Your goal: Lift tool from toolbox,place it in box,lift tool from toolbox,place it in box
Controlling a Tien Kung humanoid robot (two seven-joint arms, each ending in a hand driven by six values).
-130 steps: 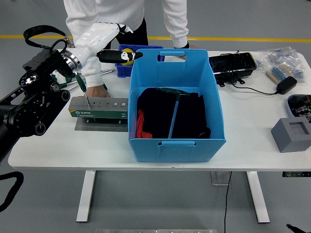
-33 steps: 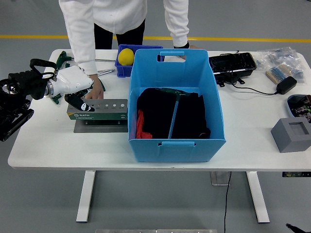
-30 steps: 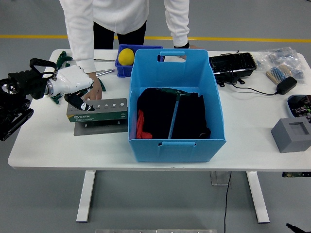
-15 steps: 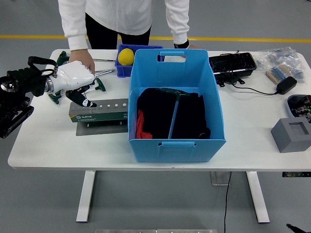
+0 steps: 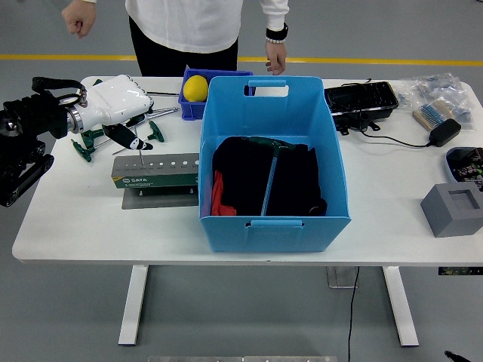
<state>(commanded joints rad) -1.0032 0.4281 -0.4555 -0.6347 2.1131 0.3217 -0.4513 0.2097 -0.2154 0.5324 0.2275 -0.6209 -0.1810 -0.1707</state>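
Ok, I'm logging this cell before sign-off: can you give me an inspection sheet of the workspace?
Surface: white table, bare along its near edge.
Job's things: green tool holder left of the blue box; a T-handle tool lies in the box on dark cloth.
Clutter: yellow ball, grey foam block, brush, black tray.
Hands: left hand gripping a thin tool above the holder; right nothing seen.
Cables: black cord.
Surroundings: person standing behind the table.

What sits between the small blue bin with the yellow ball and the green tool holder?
In the head view, green-handled T-handle tools lie on the table between the small blue bin and the green tool holder.
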